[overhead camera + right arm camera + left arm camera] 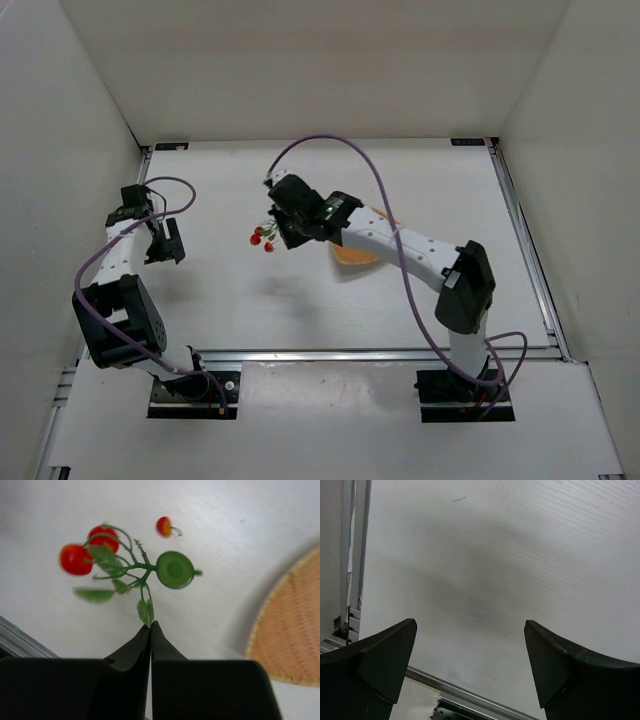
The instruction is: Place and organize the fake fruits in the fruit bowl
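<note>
Pinching the thin green stem of the fruit cluster between the right fingers, pressed tight together, just left of the middle of the desk. Fanning out just beyond the fingertips: two red balls, small leaves and a bare green cup. A little farther off, apart from the cluster, a single fruit. To the right of the grip and partly under the right arm, the fruit bowl, flat on the desk. At the left side, spread wide above bare desk, the left fingers.
</note>
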